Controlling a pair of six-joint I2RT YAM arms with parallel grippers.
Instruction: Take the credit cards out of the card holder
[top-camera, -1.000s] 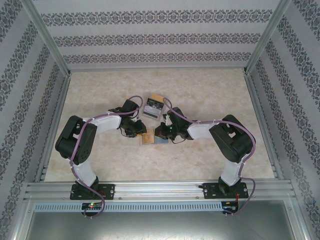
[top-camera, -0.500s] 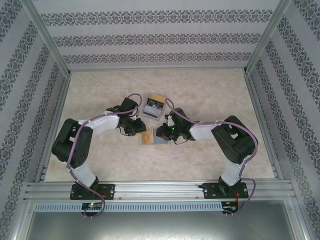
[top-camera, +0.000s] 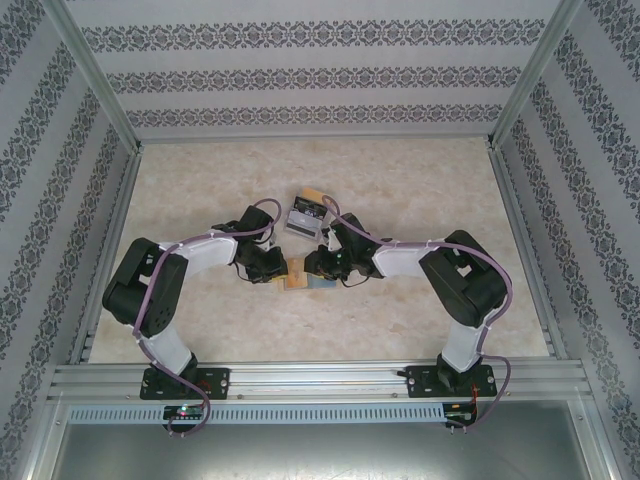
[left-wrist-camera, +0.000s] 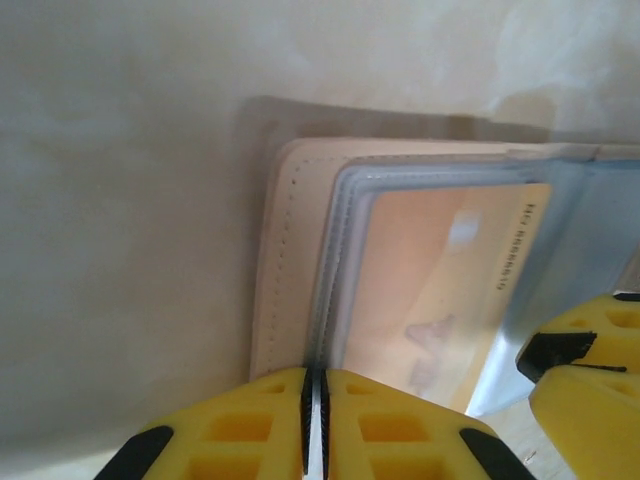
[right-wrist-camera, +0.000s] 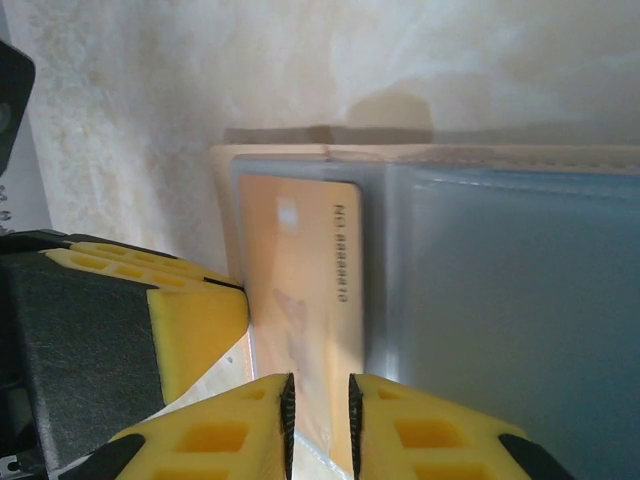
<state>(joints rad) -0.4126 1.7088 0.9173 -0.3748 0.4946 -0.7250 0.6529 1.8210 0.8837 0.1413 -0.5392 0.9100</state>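
Both arms have shifted since a second ago. In the overhead view the left pincer (left-wrist-camera: 312, 385) has slid down and slightly left. The right pincer (right-wrist-camera: 318, 388) has edged left to meet it, and the left elbow has swung out toward the left edge. The card holder (top-camera: 299, 276) lies open on the table (top-camera: 430, 190) between them, just below frame centre.

From the left wrist, the holder's tan stitched cover (left-wrist-camera: 275, 280) sits centre-left. Its clear sleeves (right-wrist-camera: 500, 320) run down into the left pincer, whose jaws are pressed almost together on the sleeve edge, pinching the holder. A tan card (right-wrist-camera: 300, 290) sits under the top sleeve. From the right wrist its end reaches the bottom of the frame and shows in the narrow gap of the right pincer. Those jaws stand slightly apart and seem to clamp nothing yet.

Several things could go wrong from here:
- If the right pincer closes on sleeve and card together, the card will probably not slide free and the whole holder will drag across the table.
- The left pincer holds only a thin plastic edge, so a firm pull could slip it loose.
- The two pincers work almost touching, so a small sideways error could knock them together.
- A steep pull could bend the card.
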